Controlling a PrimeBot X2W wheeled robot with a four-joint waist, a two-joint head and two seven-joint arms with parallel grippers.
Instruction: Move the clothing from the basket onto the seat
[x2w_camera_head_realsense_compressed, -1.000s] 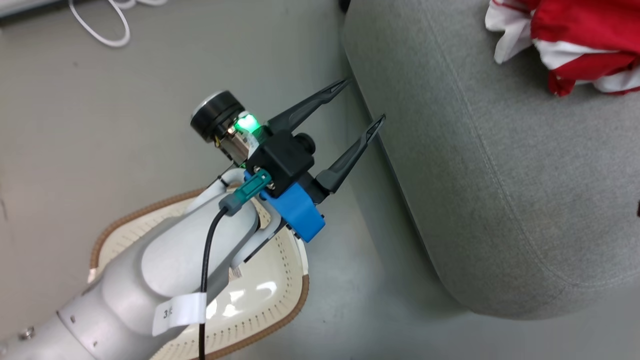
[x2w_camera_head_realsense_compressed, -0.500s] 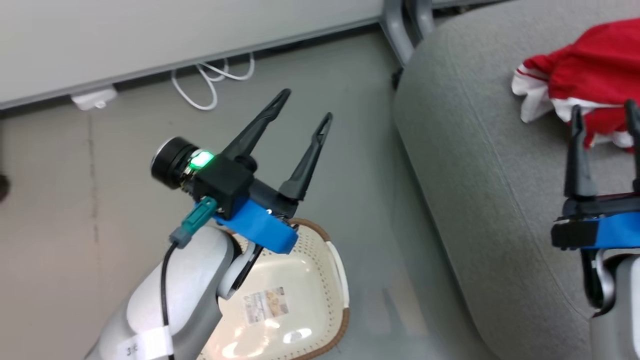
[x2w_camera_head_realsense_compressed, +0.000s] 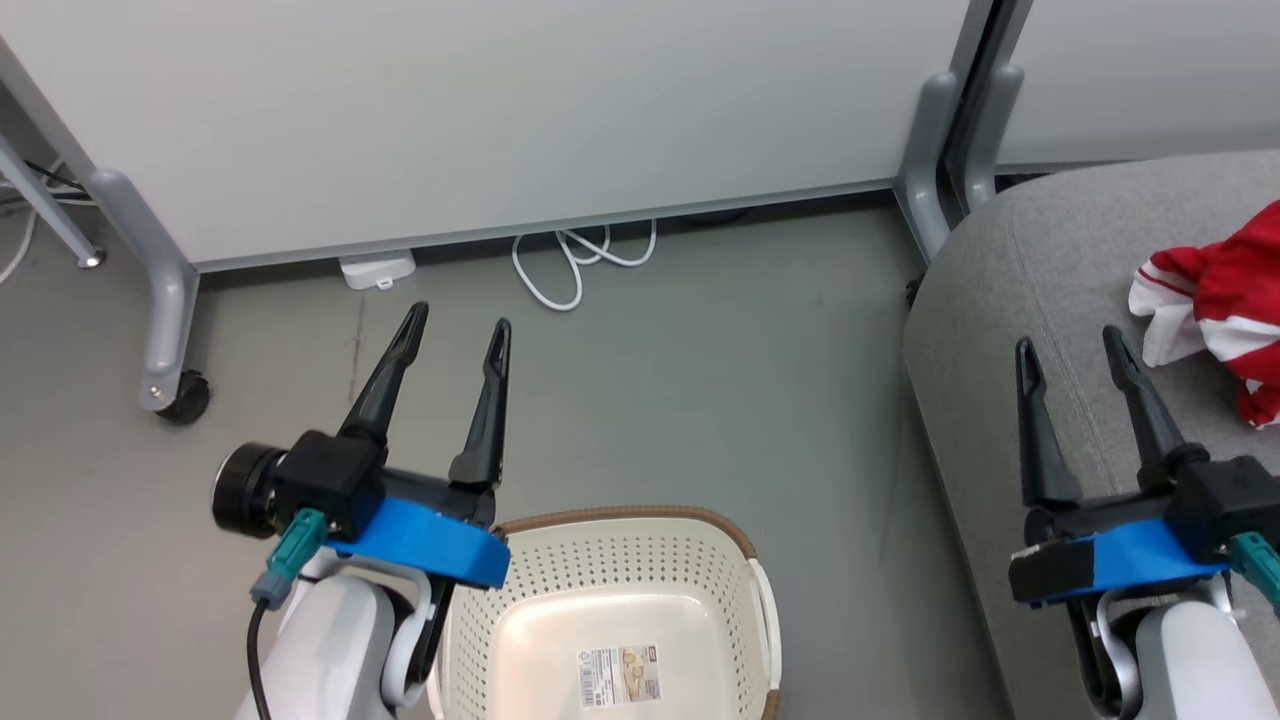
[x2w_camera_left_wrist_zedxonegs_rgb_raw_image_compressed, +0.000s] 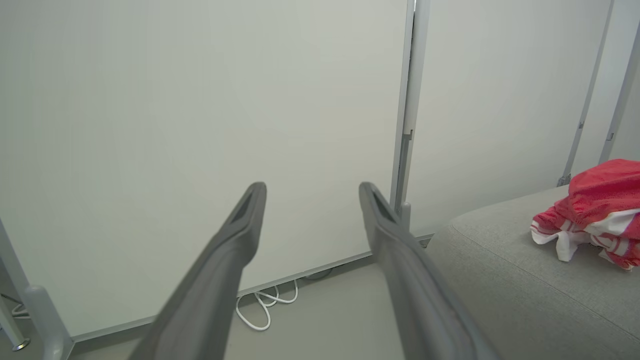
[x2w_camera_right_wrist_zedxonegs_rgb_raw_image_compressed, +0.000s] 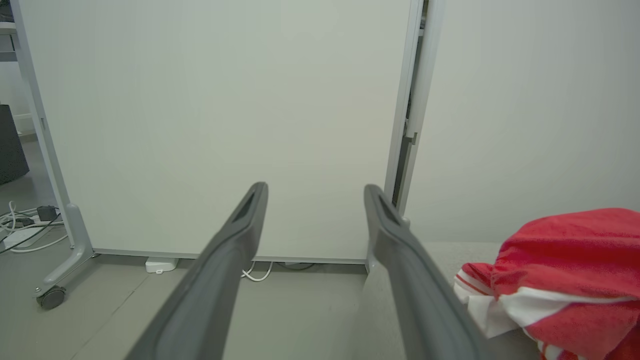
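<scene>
Both of my claws are hanging spread and empty, the left gripper just beside the basket and the right gripper over the seat, since the clothing is lying bunched on that seat and the basket is standing bare inside, so nothing seems left to carry

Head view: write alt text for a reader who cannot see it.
Red and white clothing lies on the grey seat at right, while the cream basket on the floor at bottom centre shows a bare bottom with a label. The left claw and right claw, both open, point toward a pale wall panel.
</scene>
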